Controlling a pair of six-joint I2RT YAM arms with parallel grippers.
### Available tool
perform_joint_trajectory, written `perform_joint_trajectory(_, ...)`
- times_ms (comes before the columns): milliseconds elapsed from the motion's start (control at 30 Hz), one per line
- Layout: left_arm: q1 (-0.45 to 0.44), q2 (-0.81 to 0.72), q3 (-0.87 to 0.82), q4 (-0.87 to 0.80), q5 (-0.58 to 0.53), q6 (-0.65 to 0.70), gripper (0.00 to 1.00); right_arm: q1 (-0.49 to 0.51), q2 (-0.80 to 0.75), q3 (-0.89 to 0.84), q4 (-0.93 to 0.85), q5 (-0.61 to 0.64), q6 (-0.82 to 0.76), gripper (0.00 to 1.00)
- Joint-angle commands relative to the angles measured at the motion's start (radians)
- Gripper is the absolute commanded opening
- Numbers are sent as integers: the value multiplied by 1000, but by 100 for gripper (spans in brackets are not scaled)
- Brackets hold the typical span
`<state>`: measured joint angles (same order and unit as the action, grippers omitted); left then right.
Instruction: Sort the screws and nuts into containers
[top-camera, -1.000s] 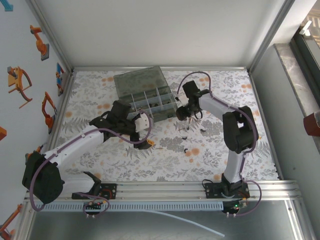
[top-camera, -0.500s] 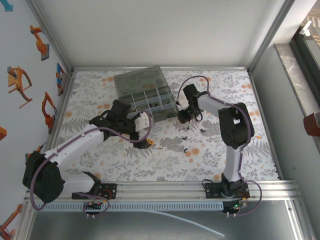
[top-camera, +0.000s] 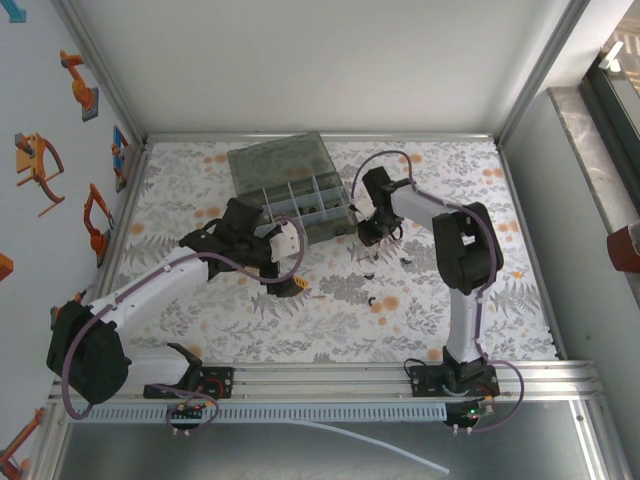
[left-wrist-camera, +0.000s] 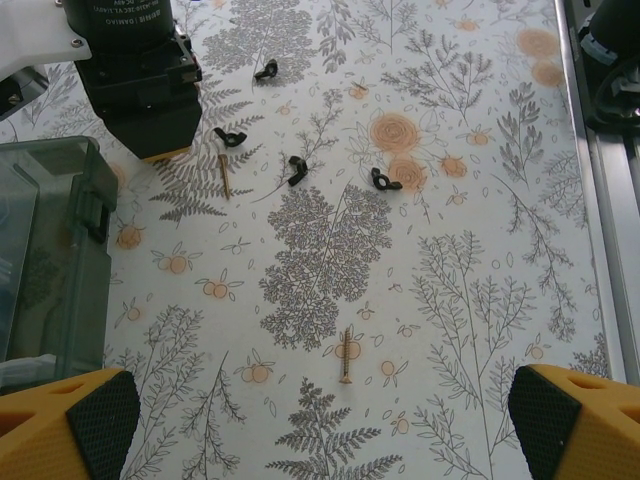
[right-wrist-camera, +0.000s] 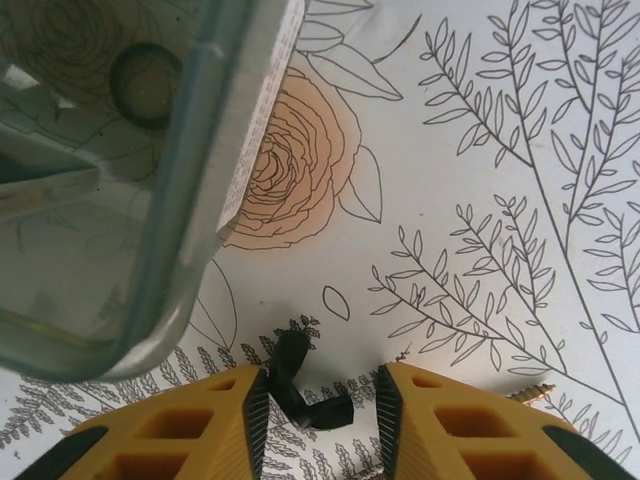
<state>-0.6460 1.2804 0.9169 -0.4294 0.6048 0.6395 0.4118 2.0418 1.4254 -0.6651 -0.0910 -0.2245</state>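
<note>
Right jaws, partly open, straddle a black wing nut (right-wrist-camera: 305, 395) on the worktop (right-wrist-camera: 480, 200). It touches one side, with a gap at the other. The organiser box (right-wrist-camera: 150, 200) sits just ahead-left. Left jaws gape wide, empty, with a screw (left-wrist-camera: 346, 357) lying on the worktop well below them.

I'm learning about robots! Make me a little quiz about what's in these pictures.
1. True or false: the left fingers are spread wide apart above the flowery table.
2. What lies between the right fingers? A: a red button. B: a black wing nut. C: a blue marble.
3. Fill in the gap: seen from the top camera, the grey box has its lid ____, so the dividers inside can be seen.

Key: 1 true; 2 B; 3 open.
</note>
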Motion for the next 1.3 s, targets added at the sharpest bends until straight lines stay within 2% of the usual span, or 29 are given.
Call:
perform_joint_trajectory(0, 8, 8, 35, -26, 15, 2, 97, 24, 15, -28, -54, 5, -20, 25)
perform_joint_trajectory(100, 8, 8, 37, -28, 15, 2, 97, 40, -3, -48, -51, 2, -21, 18)
perform_joint_trajectory(467, 8, 1, 45, -34, 16, -7, 97, 52, -119, -103, -72, -30, 50, 12)
perform_joint_trajectory(700, 8, 1, 45, -32, 1, -9, 97, 53, -219, -3, -78, -111, 162, 11)
perform_joint_trajectory(867, 13, 5, 49, -34, 3, -10, 97, 55, -147, 153, -16, -123, 245, 10)
perform_joint_trajectory(1067, 18, -1, 45, -35, -3, -8, 97, 60, 34, 353, 26, -133, 303, 10)
perform_joint_trajectory(1267, 27, -16, 43, -36, -13, -5, 97, 70, 155, 464, 56, -150, 345, 12)
